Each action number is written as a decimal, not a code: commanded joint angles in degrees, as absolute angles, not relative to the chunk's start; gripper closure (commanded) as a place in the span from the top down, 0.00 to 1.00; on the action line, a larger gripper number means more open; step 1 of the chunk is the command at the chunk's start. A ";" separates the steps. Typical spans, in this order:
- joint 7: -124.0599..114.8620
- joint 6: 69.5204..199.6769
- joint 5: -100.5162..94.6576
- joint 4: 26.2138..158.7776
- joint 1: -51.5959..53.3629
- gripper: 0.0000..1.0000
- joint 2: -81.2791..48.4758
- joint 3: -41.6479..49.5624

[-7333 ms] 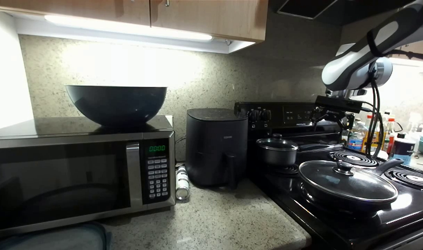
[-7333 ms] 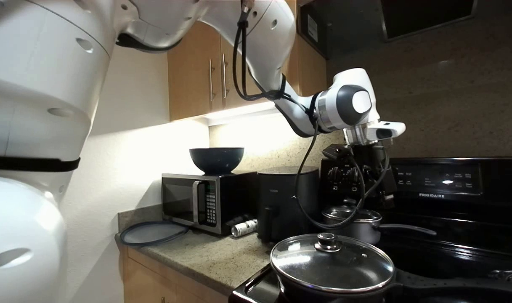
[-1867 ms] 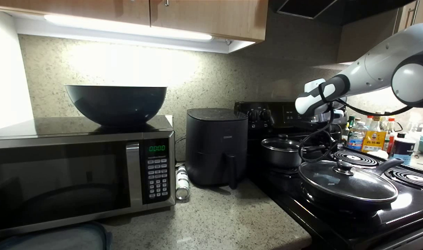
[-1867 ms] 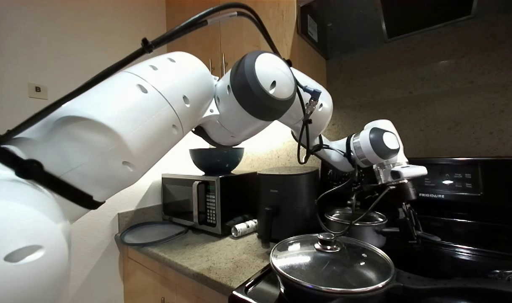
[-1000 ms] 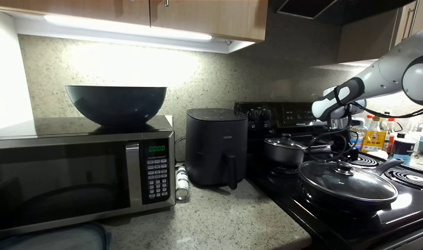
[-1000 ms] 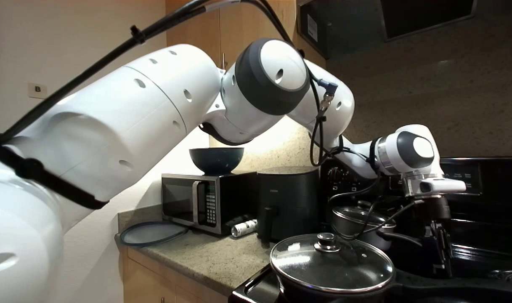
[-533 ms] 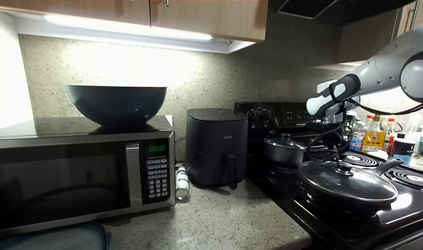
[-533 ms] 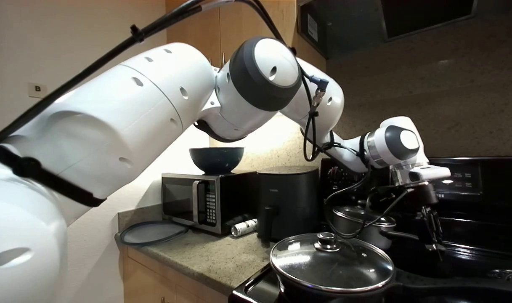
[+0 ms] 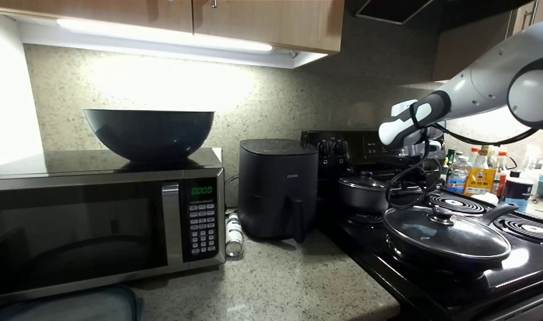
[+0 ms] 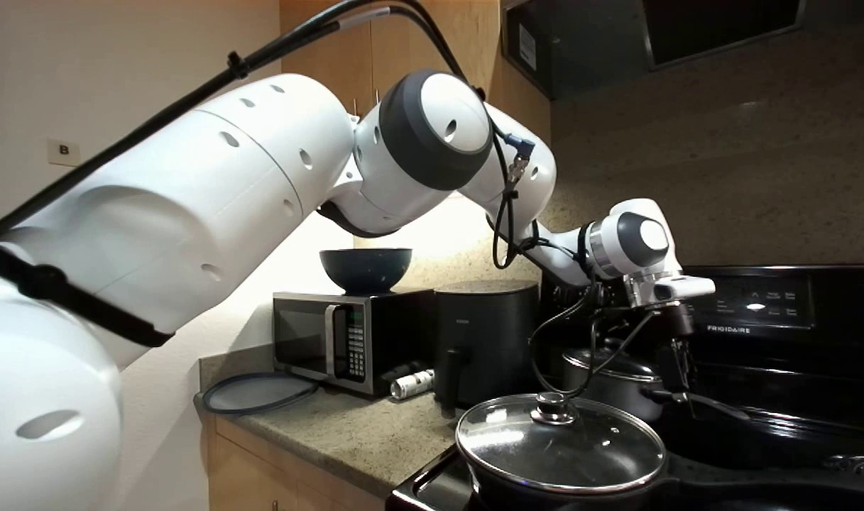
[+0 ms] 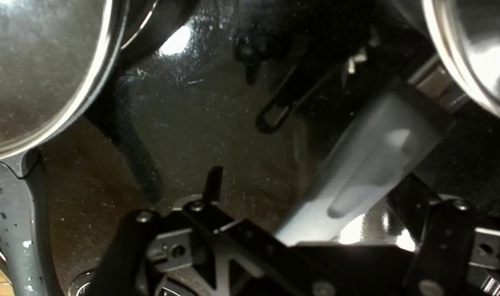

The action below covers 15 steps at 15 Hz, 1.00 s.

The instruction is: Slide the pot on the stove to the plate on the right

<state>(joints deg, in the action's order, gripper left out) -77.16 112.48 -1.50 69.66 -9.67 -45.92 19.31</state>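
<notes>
The pot (image 9: 362,196), lidded and upright, is seated on a rear burner (image 9: 366,219) of the stove (image 9: 458,296), just beside the air fryer (image 9: 278,191). In the wrist view its handle (image 11: 369,164) is seen running between the fingers (image 11: 214,183) of the gripper (image 11: 315,181), which are spread wide, one to each side; no grip is closed on it, and whether either finger is touched by the handle cannot be told. In an exterior view the fingertips are found at about the height of the handle.

FRIGIDAIRE is lettered in pale capitals on the back panel (image 10: 843,305); the legends round the controls are too fine to be read. The wide lidded pan (image 9: 449,238) is placed nearer the front edge. On the air fryer a short pale word is printed, too blurred to be read for certain.

On the display (image 9: 201,191) of the microwave (image 9: 81,227), 00:00 is shown in green; a dark bowl (image 9: 151,133) is set on top. The printing on the can (image 9: 234,236) laid between microwave and air fryer cannot be read. Among the bottles (image 9: 461,170) a yellow label (image 9: 480,180) is marked with large dark characters, not decipherable here. A capital B is printed on the small wall tag (image 10: 54,160).
</notes>
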 commanded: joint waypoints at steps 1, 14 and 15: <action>-78.10 113.41 -1.40 69.77 -9.52 1.00 -46.35 19.44; -86.85 123.45 -0.97 75.67 -10.41 0.04 -44.17 22.47; -87.84 123.80 -0.87 76.45 -10.69 0.00 -44.07 23.04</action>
